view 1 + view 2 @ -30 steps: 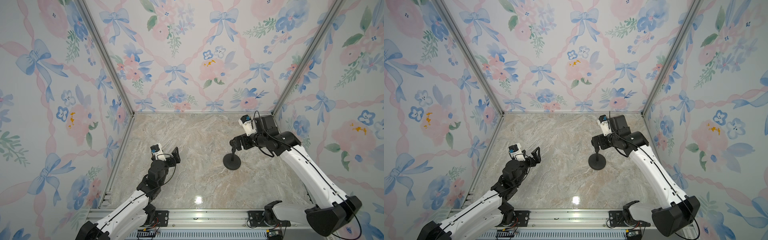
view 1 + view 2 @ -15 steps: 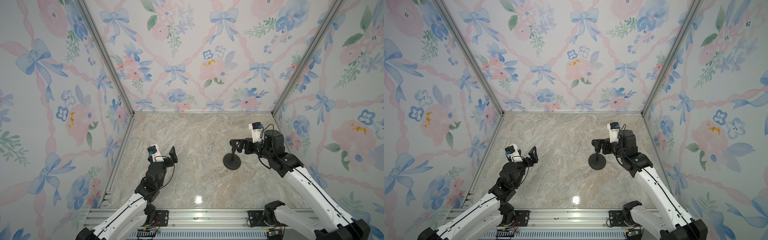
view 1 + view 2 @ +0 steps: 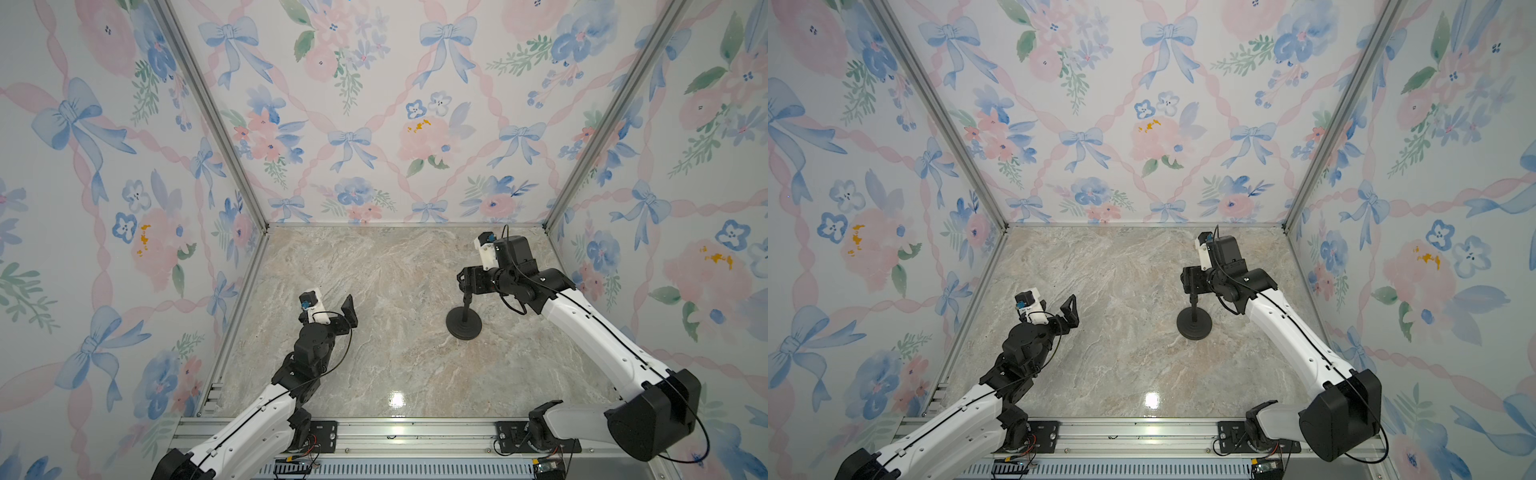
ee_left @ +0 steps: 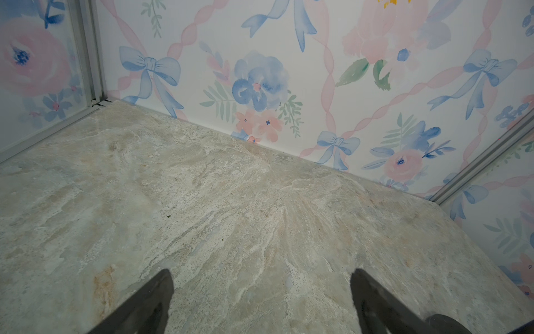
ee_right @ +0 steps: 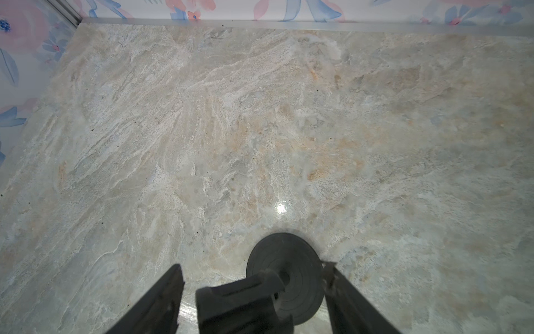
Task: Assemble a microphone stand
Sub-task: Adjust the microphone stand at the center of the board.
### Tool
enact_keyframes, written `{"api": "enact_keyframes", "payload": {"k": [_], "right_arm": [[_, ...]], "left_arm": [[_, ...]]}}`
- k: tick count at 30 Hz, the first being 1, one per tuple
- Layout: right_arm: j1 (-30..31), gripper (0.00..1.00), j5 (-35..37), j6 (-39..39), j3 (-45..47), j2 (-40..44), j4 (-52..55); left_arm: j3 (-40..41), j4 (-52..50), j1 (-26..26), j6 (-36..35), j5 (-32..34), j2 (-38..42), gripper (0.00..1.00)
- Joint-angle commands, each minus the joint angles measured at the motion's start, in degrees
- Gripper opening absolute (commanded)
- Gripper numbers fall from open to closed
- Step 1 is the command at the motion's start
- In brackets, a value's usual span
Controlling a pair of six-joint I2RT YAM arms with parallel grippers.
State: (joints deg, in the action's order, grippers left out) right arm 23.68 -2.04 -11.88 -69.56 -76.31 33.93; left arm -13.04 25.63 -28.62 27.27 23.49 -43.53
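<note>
On the right half of the marble-patterned surface (image 3: 374, 266), one all-black microphone stand (image 3: 465, 318) is standing upright. It is showing two parts: one round, domed base (image 3: 464, 326) is lying flat on the surface, and one thin rod (image 3: 467, 305) is rising from the middle of that base. One clip (image 5: 239, 300) is sitting at the rod's top (in both top views it is mostly hidden under the black hardware above it).

Directly over the stand, the right tool (image 5: 252, 268) is hanging with its two fingers (image 5: 161, 303) spread, one on each side of the clip. In the right wrist view a strip of surface is showing between each finger and the clip, so the tool is pinching nothing.

Well apart from the stand, toward the left side of the surface, the left tool (image 4: 261, 274) is hovering with its two fingers (image 4: 156, 297) spread wide. Only bare surface is showing between them in the left wrist view.

Two white-and-black arms are reaching in from one aluminium rail (image 3: 415, 432) along the near edge, the right arm (image 3: 590, 332) stretching toward the stand and the left arm (image 3: 257, 419) angling toward the far wall. Three walls (image 3: 374, 104) papered with pink flowers and blue bows are enclosing the surface.
</note>
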Motion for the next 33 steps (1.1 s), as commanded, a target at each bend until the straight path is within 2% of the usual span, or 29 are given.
{"api": "enact_keyframes", "payload": {"k": [1,5,10,17,19,22,26,29,31,33], "right_arm": [[0.5,0.77,2.6,1.1,-0.2,-0.7,2.1],[-0.3,0.67,2.2,0.9,1.1,-1.0,1.7],[-2.4,0.65,-2.0,-0.6,8.8,3.4,-4.2],[-5.1,0.50,-6.2,-2.4,20.3,8.6,-15.2],[-5.4,0.43,-7.8,-2.4,22.1,8.9,-17.2],[-5.5,0.40,-8.6,-2.2,23.1,8.2,-18.4],[-5.5,0.43,-9.1,-2.1,24.0,9.1,-19.8],[-5.7,0.46,-8.5,-2.8,26.7,13.5,-22.2],[-6.2,0.54,-8.6,-2.9,30.3,17.4,-26.5],[-6.2,0.67,-7.3,-1.9,35.9,21.3,-32.9]], "left_arm": [[0.1,0.6,-0.1,0.6,-1.0,-0.3,0.98],[0.0,0.7,-0.2,0.9,-1.6,-0.4,0.98],[0.1,0.7,-0.2,0.9,-1.6,0.1,0.98],[0.0,0.6,-0.3,0.9,-1.5,-0.2,0.98],[0.1,0.6,-0.2,0.8,-1.4,-0.2,0.98],[0.1,0.7,-0.2,0.9,-1.4,-0.2,0.98],[0.2,0.7,-0.3,0.9,-1.5,0.0,0.98],[0.2,0.7,-0.2,0.9,-1.5,0.1,0.98],[0.2,0.8,-0.2,0.2,-1.4,0.0,0.98],[-0.1,0.7,-0.3,-2.6,-0.6,0.1,0.98]]}}
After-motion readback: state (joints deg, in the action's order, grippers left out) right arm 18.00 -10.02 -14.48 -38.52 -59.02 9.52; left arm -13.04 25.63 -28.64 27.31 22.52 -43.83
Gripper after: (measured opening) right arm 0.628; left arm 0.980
